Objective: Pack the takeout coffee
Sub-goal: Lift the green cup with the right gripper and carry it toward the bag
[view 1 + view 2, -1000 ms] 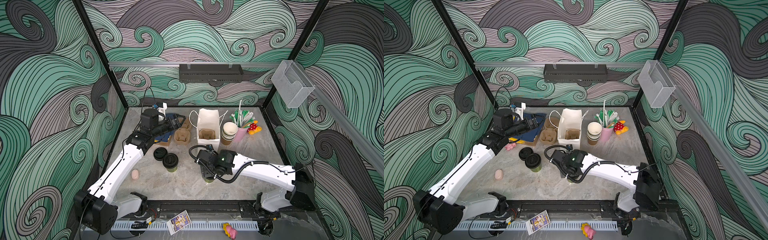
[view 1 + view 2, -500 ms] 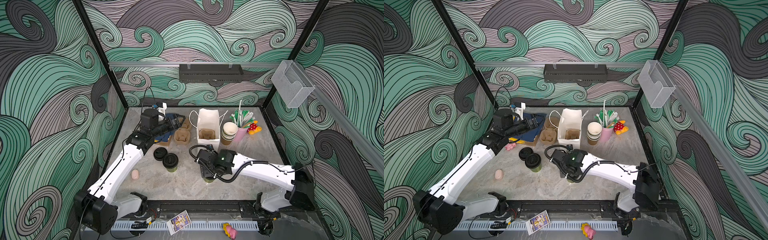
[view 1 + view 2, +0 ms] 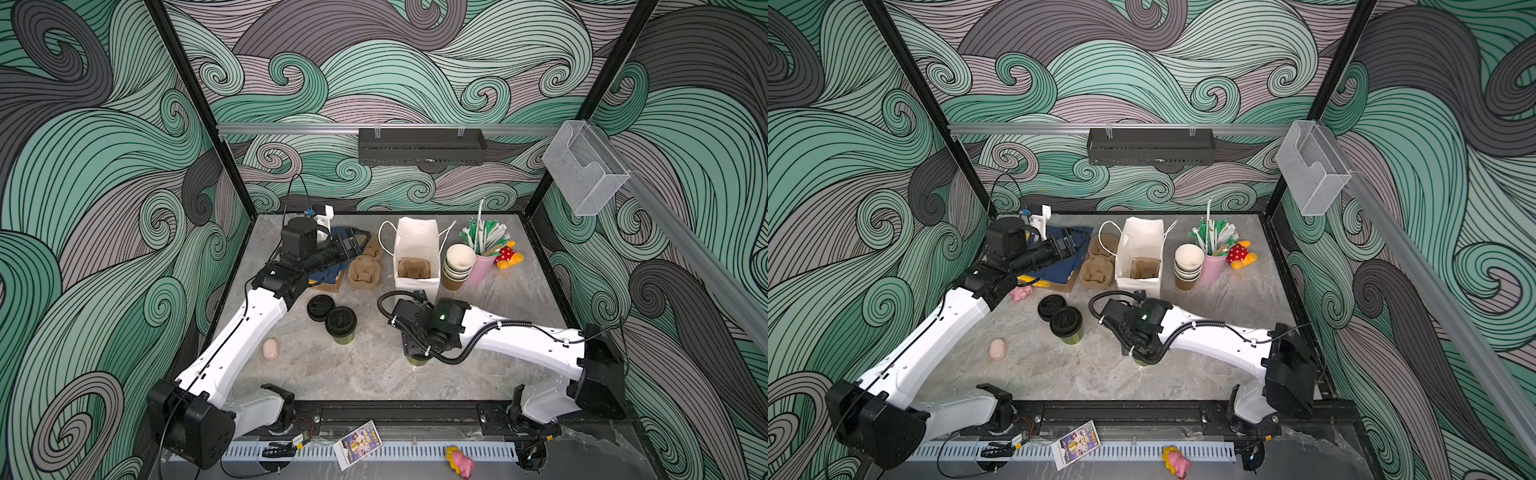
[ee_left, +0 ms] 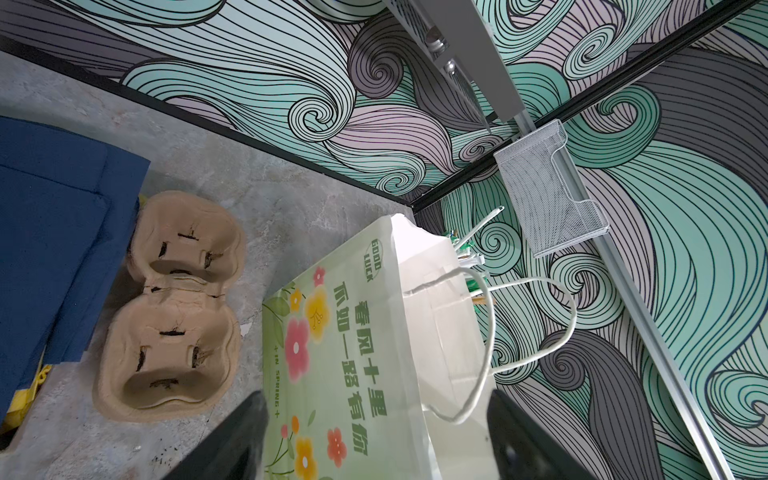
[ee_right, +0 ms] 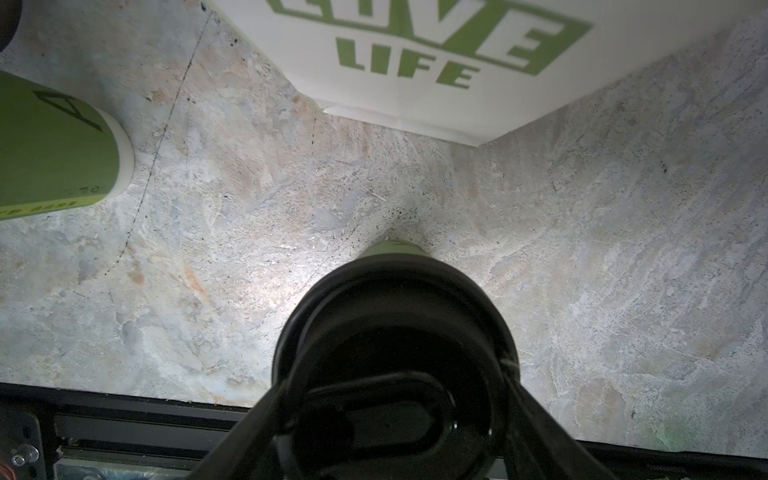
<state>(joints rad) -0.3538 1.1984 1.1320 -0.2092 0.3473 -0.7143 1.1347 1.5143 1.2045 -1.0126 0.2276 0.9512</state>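
Your right claw (image 5: 397, 374) sits over a black lid (image 5: 395, 324) with a finger against each side of its rim. It is still closing on that lid, not yet clenched. The lid caps a green cup (image 5: 397, 248) that stands upright on the table (image 5: 582, 249), directly under the claw. Just beyond the claw, away from the arm bases, stands the white paper bag (image 5: 415, 104), open at the top with a pulp carrier (image 3: 412, 268) down inside it. Off to the claw's left a second lidded cup (image 3: 340, 322) stands upright, and just beside it on the far side lies a loose black lid (image 3: 320, 307). Farther out on the claw's right, past the bag, you have a nest of empty cups (image 3: 457, 266) beside the pink straw cup (image 3: 482, 266). Your left claw (image 4: 374, 411) is released, fingers wide apart with nothing in them, hovering just short of the bag's flowered side. An empty pulp tray (image 4: 174, 307) lies on the table beside it, and a blue cloth (image 4: 50, 249) next to that.
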